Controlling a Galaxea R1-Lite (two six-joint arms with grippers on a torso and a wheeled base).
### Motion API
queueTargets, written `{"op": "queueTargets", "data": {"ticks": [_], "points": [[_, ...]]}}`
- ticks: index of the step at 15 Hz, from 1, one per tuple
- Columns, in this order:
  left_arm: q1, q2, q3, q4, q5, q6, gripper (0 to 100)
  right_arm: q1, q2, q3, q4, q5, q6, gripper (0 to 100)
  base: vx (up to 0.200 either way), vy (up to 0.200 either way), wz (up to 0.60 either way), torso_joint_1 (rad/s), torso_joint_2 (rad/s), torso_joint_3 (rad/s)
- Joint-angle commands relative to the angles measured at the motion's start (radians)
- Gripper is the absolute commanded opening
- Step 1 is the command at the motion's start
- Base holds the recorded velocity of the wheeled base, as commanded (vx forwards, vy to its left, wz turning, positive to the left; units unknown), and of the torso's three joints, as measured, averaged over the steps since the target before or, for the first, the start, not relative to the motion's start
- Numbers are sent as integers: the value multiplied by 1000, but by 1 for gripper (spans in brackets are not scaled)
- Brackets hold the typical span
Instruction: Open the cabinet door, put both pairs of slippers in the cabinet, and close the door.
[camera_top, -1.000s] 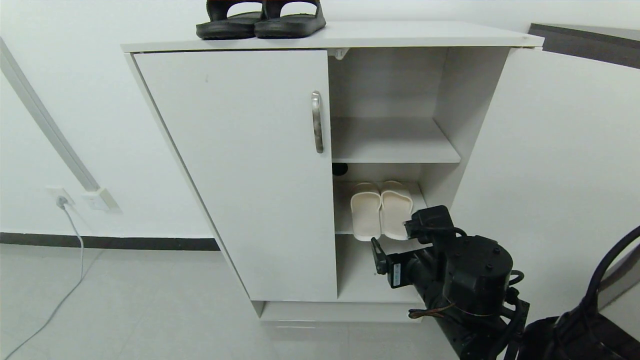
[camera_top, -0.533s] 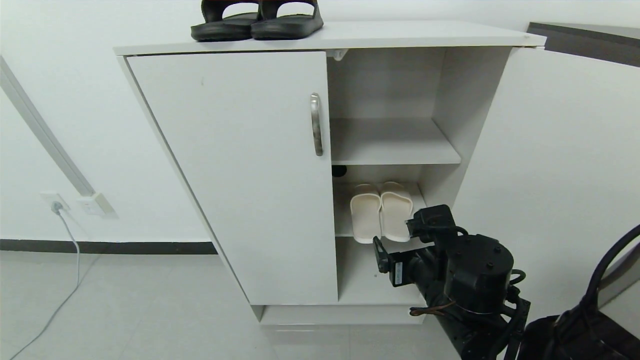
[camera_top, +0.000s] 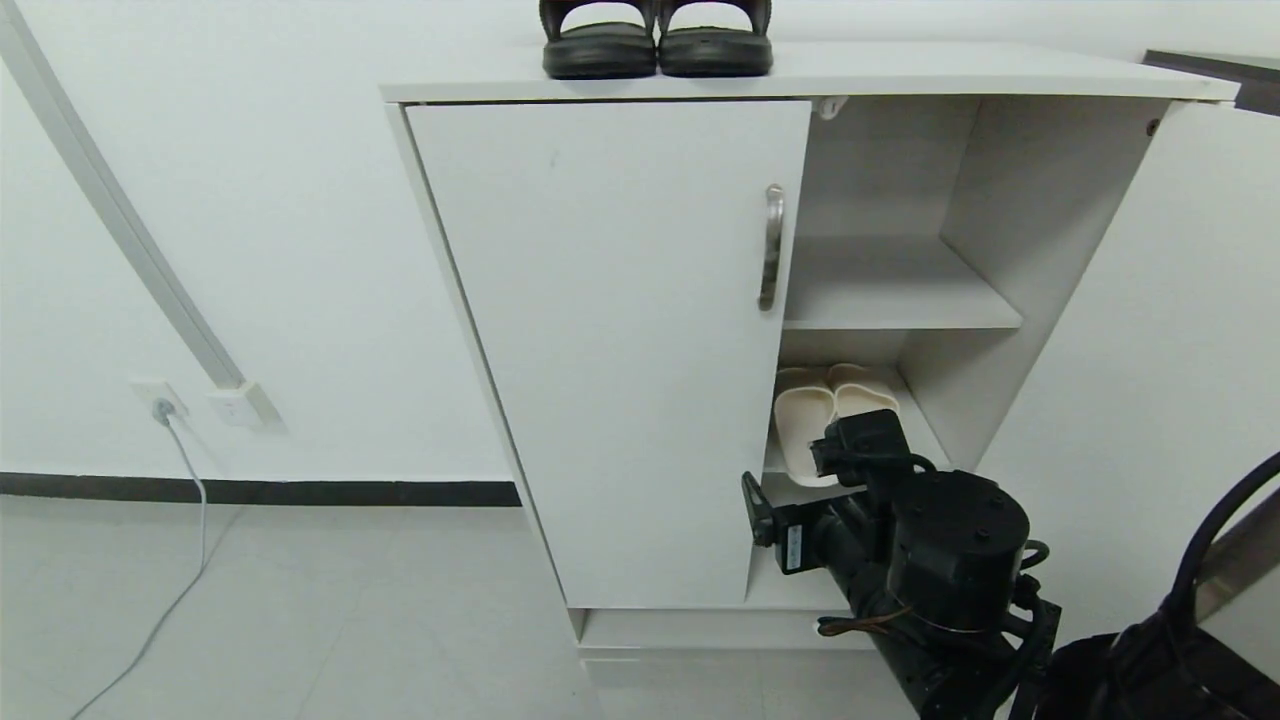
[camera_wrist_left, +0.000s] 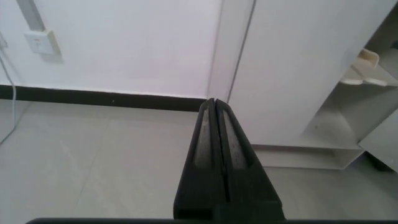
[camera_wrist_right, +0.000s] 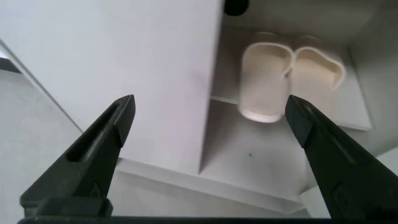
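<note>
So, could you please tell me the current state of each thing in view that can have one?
White left-hand cabinet door: shut.
White right-hand cabinet door: swung wide open.
Pair of cream slippers: stowed on a shelf inside the white cabinet.
Pair of black slippers: on the cabinet top, not yet stowed.
Left pincer: shut, empty.
Right pincer: open, empty.
Grey cable plug: plugged into the wall socket.

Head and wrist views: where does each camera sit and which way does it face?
Head: on the head, looking forward and down at the cabinet; right arm shows.
Left wrist: faces floor and cabinet; shut left gripper shows.
Right wrist: faces white slippers on their shelf; open right gripper shows.
Shared: all three show the white slippers.
</note>
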Motion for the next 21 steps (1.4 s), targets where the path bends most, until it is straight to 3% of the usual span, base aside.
{"op": "queueTargets", "data": {"ticks": [1,3,21], "points": [[0,1,0,-1,0,-1,0,1,3,0,-1,0,-1,100,0,200,0,-7,2,2],[0,1,0,-1,0,-1,0,1,3,3,-1,0,-1,100,0,200,0,5,2,0],[0,1,0,-1,2,-1,0,-2,14,51,-71,40,-47,100,0,0,0,0,0,0]]}}
